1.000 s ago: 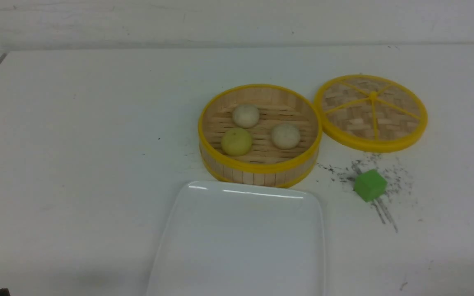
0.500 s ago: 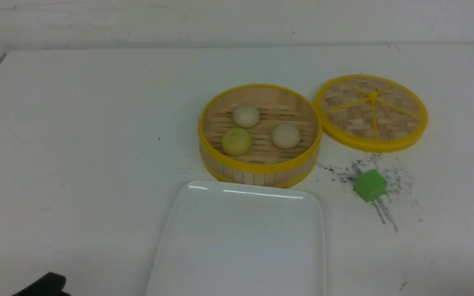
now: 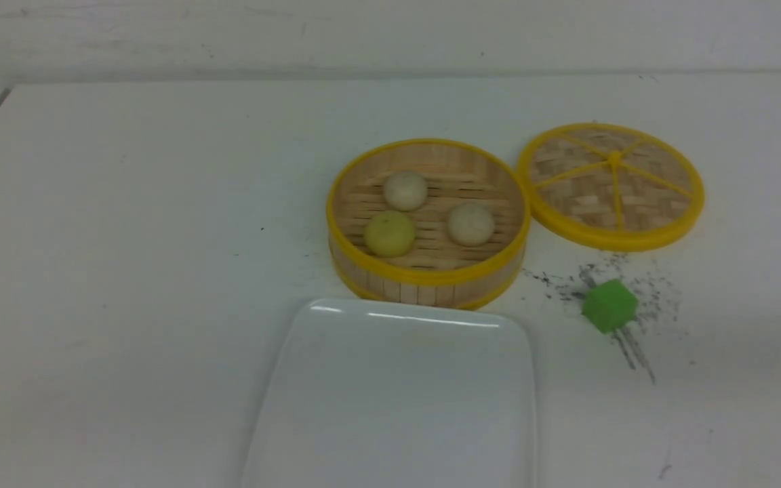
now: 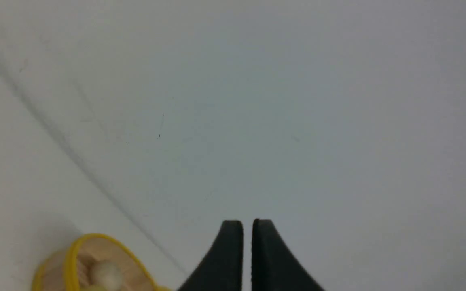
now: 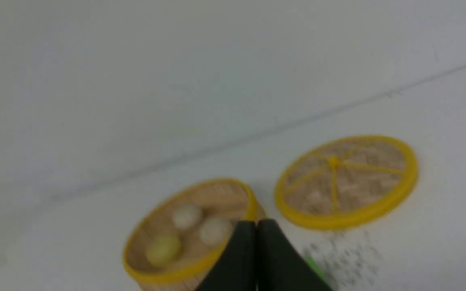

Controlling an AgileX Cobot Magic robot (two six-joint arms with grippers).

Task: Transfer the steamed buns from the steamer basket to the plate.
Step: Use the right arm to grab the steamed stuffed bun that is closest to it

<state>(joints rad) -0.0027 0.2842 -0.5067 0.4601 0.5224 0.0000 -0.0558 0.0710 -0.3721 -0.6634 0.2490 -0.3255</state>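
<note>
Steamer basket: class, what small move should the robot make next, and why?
Probably the right arm should move its fingers toward the off-white bun nearest the lid, opening them on the way. All three buns sit in the steamer basket, none shows on the plate, and this bun lies apart from the other two, so it looks easiest to grasp.

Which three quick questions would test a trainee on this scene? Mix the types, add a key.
1. True or false: the green cube lies inside the steamer basket.
2. Multiple choice: what rests on the table beside the basket, to its right in the front view? A) the plate B) the woven lid C) a yellow-green bun
3. Fill in: the basket holds ___ buns.

Key: 1 false; 2 B; 3 three
</note>
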